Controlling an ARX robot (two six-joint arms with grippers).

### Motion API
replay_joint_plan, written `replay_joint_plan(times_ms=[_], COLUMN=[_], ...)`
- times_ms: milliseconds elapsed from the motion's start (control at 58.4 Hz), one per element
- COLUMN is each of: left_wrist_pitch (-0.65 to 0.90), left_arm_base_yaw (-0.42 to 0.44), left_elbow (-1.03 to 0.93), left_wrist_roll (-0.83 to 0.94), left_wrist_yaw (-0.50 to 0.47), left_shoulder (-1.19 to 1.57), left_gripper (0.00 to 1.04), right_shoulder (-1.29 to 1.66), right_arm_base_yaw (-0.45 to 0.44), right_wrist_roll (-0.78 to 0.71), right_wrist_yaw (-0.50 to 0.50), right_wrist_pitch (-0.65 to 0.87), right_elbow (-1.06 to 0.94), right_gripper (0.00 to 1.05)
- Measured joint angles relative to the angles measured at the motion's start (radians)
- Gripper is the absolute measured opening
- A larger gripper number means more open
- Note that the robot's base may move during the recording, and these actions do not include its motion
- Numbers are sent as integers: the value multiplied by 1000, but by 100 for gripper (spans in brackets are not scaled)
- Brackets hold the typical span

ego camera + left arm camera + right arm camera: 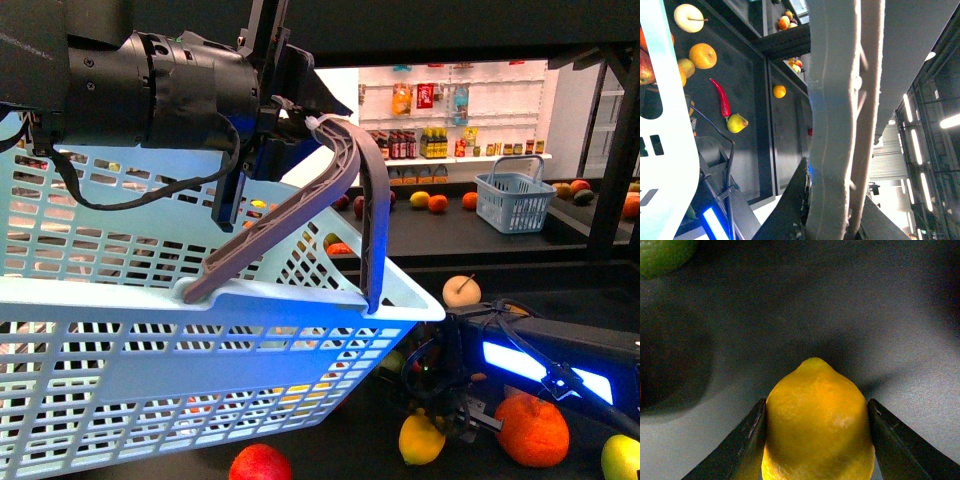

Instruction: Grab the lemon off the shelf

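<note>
One lemon (817, 435) clamped on the near tier of the shelf (560, 288).
The right gripper (816, 406) presses its two fingers against both sides of the single lemon, low at near right. One orange (532, 430) lies just right of it and one red apple (260, 465) to its left. The left gripper (287, 113) is clenched round the grey handle (352, 190) of one pale blue basket (150, 330).

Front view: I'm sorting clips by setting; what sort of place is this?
Probably a grocery shop or mock-up: loose fruit on the black shelf, bottle racks behind, and plastic shopping baskets.
</note>
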Motion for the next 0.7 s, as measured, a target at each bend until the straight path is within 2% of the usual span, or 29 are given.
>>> replay_joint_plan(times_ms=[257, 394, 411, 702], left_wrist_pitch=[0, 0, 0, 0], left_arm_base_yaw=[0, 0, 0, 0], left_elbow=[0, 0, 0, 0], left_wrist_roll=[0, 0, 0, 0], left_wrist_yaw=[0, 0, 0, 0], left_shoulder=[0, 0, 0, 0], left_gripper=[10, 10, 10, 10], right_shoulder=[-12, -155, -344, -685], right_arm_base_yaw=[-9, -27, -72, -182], right_wrist_roll=[-20, -79, -136, -244], right_wrist_yaw=[6, 51, 49, 3], right_wrist_pitch=[21, 219, 363, 534], right_elbow=[-19, -290, -562, -946], right_gripper=[53, 52, 52, 52])
